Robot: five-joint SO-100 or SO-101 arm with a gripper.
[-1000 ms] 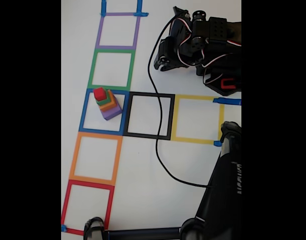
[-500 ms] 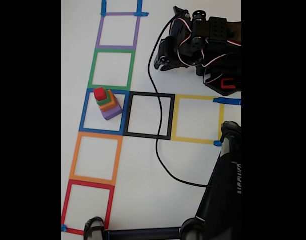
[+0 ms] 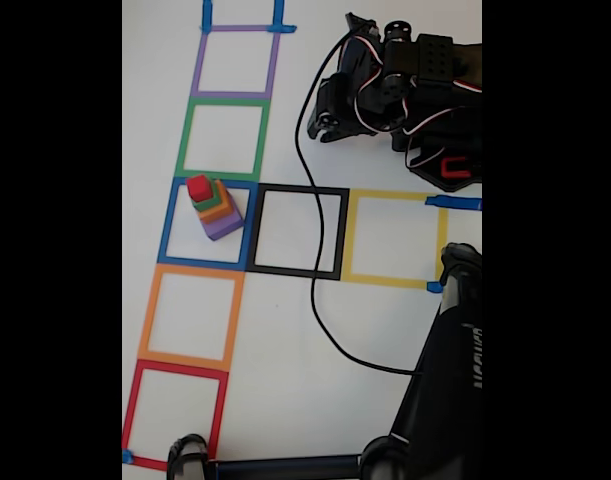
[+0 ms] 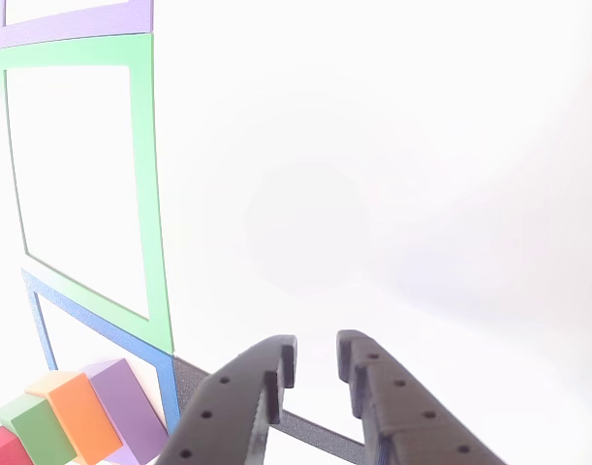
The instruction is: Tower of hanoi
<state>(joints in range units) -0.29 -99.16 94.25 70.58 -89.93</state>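
Nothing of the puzzle looks done yet: the white table (image 3: 285, 330) carries taped squares, and the block tower (image 3: 213, 207) stands whole in the blue square (image 3: 170, 215), at about nine o'clock in the fixed view. From purple base to red block (image 3: 198, 187), every move is still left. The gripper (image 4: 315, 360), at six o'clock in the other view, has its fingers slightly parted and empty, near the tower but apart from it.

Block stack (image 4: 73, 426) cropped at lower left corner of the other view, red block nearly lost; gripper (image 4: 315, 358) fingers cut by bottom edge. Arm (image 3: 405, 90) truncated at right border of fixed view; fingertips indistinguishable there.
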